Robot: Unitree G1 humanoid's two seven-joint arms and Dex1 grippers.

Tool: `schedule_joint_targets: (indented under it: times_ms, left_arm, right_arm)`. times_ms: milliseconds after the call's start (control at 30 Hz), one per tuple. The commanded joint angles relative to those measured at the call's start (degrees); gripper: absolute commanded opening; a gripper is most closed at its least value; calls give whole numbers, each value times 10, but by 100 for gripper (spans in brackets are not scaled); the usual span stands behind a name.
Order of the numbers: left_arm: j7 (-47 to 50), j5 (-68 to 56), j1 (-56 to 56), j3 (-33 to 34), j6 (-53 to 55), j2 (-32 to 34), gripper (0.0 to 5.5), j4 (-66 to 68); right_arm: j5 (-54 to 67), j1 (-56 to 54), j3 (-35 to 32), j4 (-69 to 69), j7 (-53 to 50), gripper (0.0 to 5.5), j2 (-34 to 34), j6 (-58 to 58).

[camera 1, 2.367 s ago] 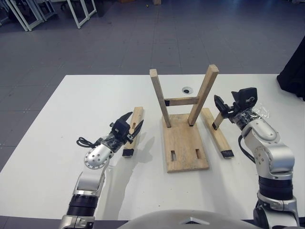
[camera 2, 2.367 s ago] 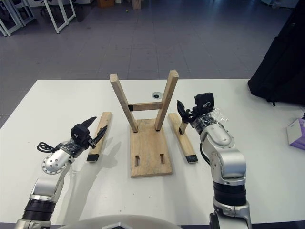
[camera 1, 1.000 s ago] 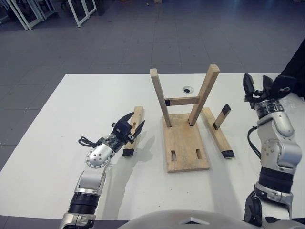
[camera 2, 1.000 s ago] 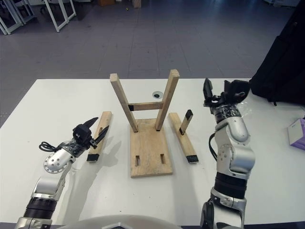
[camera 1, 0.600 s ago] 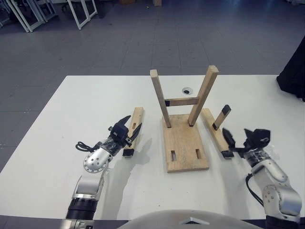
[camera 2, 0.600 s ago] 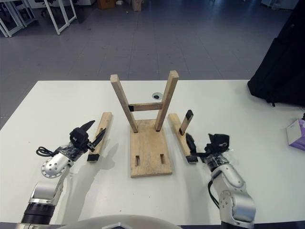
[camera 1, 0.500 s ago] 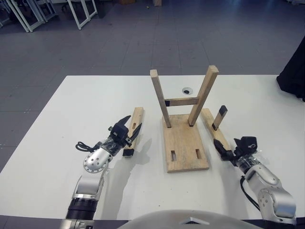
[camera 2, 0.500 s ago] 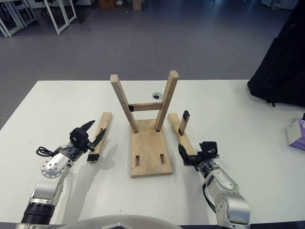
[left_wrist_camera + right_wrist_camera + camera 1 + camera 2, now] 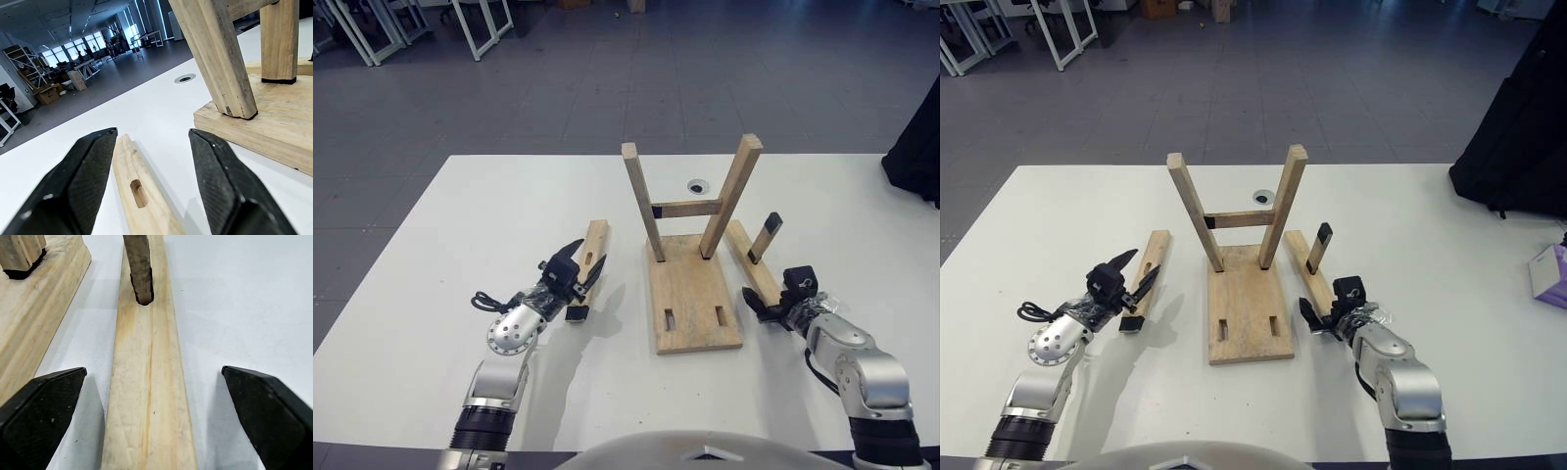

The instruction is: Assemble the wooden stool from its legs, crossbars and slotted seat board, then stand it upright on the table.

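Observation:
The slotted seat board [image 9: 696, 292] lies flat mid-table with two legs [image 9: 642, 201] standing in its far end, joined by a crossbar [image 9: 686, 208]. To its left lies a loose leg [image 9: 588, 259]; my left gripper [image 9: 580, 266] is open astride its near end, the slotted leg [image 9: 143, 200] running between the fingers [image 9: 84, 182]. To the board's right lies a second loose leg [image 9: 750, 260] with a short crossbar [image 9: 765, 238] sticking up from it. My right gripper [image 9: 761, 310] is open at this leg's near end, the leg [image 9: 149, 382] between its fingers [image 9: 41, 401].
A round cable hole [image 9: 696, 183] sits in the white table [image 9: 460, 225] behind the stool. A purple box [image 9: 1551, 274] lies at the table's right edge, and a black bag [image 9: 1518, 137] hangs beyond it. Bare table surrounds the parts.
My right arm swung from the upright crossbar up to the far right, then came down to the near end of the right loose leg. The left gripper hardly moved.

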Motion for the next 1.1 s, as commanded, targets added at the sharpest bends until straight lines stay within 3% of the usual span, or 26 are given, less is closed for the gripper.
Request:
schedule_joint_targets:
  times_ms: [33,233,300,833,1033,1100]
  left_arm:
    - [7,8,7,-1,-2,-2,269,-3]
    - [15,14,13,-3,-2,-8,269,-6]
    - [16,13,15,-3,0,-9,269,-10]
    - [15,10,12,-3,4,-7,269,-13]
    - [15,-8,7,6,16,-11,269,-13]
    - [-6,-38,9,8,35,-9,269,-21]
  right_arm:
    - [12,-10,0,-31,6,511,-11,67]
    - [10,-59,0,-17,23,511,-31,114]
    - [11,-68,-1,-5,29,487,-34,127]
    - [-1,-41,30,22,29,202,-21,116]
    - [4,-37,16,21,22,200,-6,100]
    - [18,-39,-31,29,5,200,25,71]
